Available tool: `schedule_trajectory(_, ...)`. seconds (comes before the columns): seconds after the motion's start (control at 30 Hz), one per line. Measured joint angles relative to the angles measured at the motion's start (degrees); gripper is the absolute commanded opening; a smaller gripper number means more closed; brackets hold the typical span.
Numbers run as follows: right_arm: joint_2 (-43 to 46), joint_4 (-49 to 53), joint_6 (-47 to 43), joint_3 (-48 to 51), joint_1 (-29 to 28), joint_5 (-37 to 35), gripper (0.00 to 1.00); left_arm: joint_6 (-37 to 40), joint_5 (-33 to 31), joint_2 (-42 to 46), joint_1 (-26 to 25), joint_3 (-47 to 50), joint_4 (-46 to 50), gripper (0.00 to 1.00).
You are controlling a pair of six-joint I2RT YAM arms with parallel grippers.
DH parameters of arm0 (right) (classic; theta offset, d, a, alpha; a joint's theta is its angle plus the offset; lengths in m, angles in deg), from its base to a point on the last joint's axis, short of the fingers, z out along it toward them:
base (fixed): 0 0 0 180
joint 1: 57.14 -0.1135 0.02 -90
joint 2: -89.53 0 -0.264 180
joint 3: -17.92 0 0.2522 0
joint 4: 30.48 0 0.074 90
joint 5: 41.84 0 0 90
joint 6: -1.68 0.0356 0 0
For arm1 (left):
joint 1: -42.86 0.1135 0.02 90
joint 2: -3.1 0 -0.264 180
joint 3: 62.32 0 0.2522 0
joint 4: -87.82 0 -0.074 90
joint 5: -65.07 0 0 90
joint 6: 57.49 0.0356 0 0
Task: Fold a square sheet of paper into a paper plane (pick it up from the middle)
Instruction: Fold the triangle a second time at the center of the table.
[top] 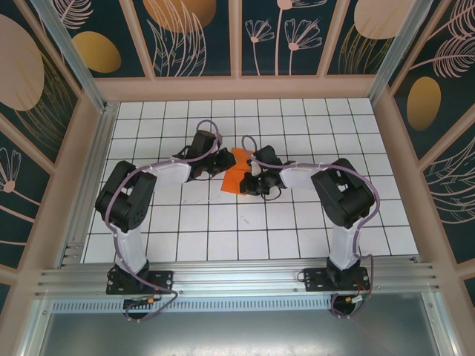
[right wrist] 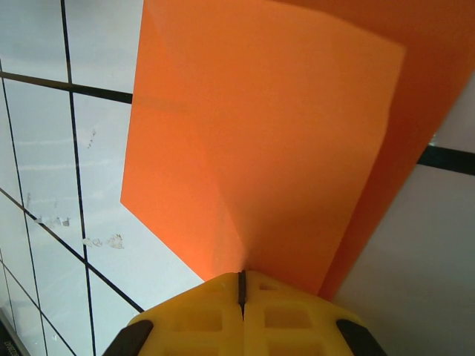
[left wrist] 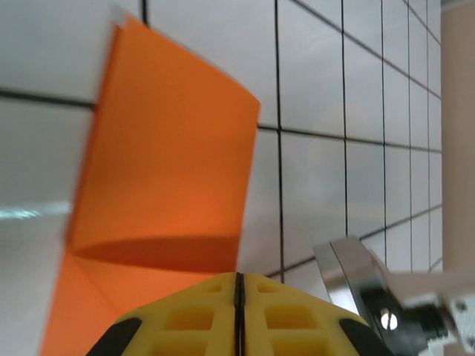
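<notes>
**Presently: Folded Orange Sheet Between Both Arms at Mid-Worktop**

The orange sheet of paper (top: 239, 172) is located near the centre of the white gridded worktop (top: 223, 230). It is flanked by the tip of the left arm (top: 159, 178) on one side and the tip of the right arm (top: 326, 185) on the other, both arms being bent inward toward it. From overhead, the sheet is presented as a small, irregular, partly folded outline.

In the left wrist view, one panel of the sheet (left wrist: 171, 170) is seen standing up from a crease, and a shadow is cast on the lower panel. The left jaws are pressed together, the yellow fingertips (left wrist: 193, 319) meeting at a thin seam. The lower panel runs up to them, but it cannot be told whether paper is pinched there.

In the right wrist view, the sheet (right wrist: 282, 148) is seen raised above the tiles. A crease is drawn straight down into the seam between the yellow fingertips (right wrist: 289, 319). The right jaws are clamped on the sheet.
</notes>
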Motion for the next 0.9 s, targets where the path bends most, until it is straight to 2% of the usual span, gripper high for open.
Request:
schedule_trajectory(0.13,0.00,-0.94,0.17,0.52,0.35,1.01,0.00,-1.60,0.96,-0.02,-2.91,2.99,-0.61,0.03)
schedule_trajectory(0.9,-0.02,-3.21,1.33,2.03,1.57,4.46,0.00,-10.58,1.53,-2.91,-3.74,5.60,-1.97,0.00)
